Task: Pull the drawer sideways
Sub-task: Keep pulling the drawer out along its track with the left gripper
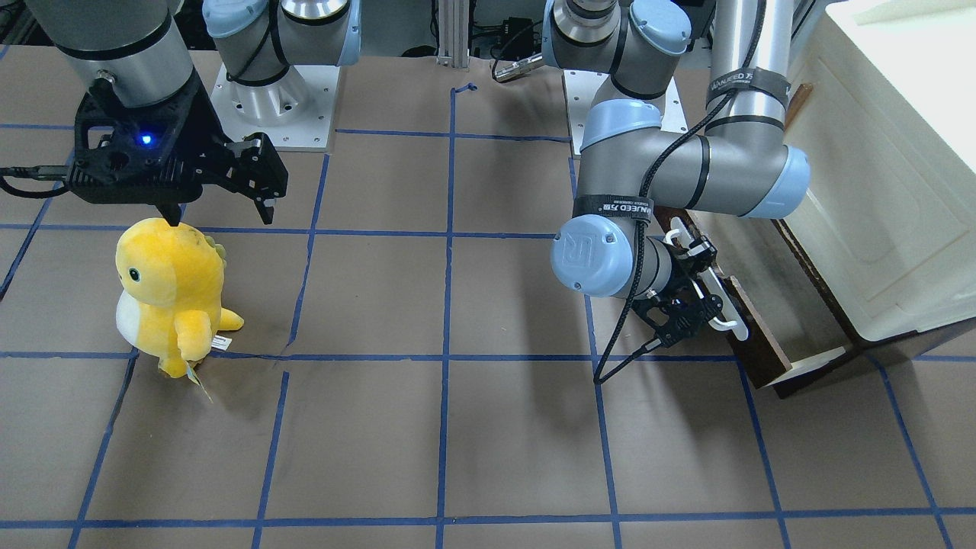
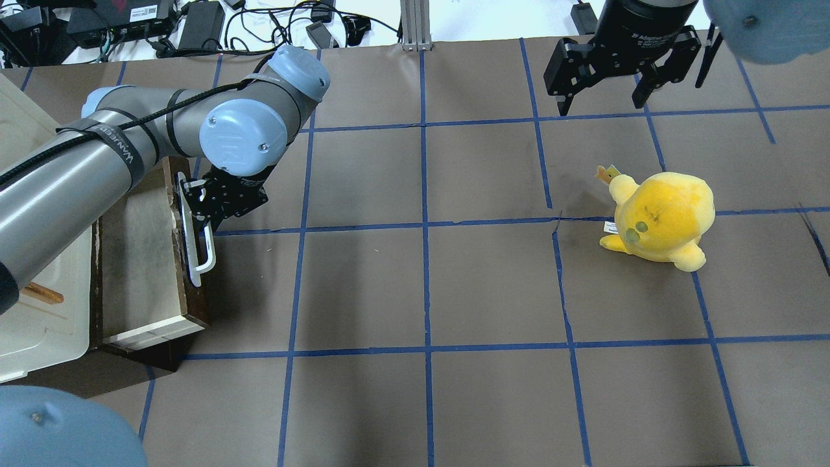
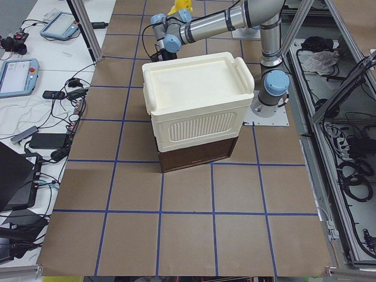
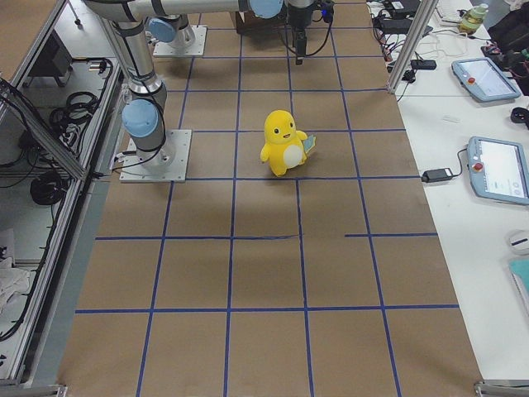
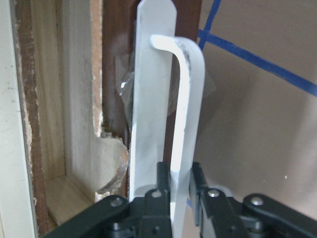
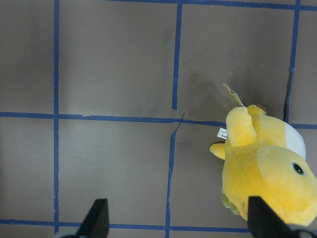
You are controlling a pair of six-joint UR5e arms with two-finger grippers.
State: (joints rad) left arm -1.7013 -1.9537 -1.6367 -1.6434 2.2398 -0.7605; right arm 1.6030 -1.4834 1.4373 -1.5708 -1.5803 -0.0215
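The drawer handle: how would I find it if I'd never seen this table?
Look for the big cream-white cabinet on the robot's left side of the table. A dark brown drawer sticks out from under it, pale inside. The handle is the only long white bar on the drawer's front, pinched by the left gripper.

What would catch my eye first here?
A bright yellow plush toy stands alone on the brown table with blue tape lines, and the right hand hangs open near it. Across the table, the left hand is shut on the white handle of a dark drawer, pulled partly out below a cream cabinet.
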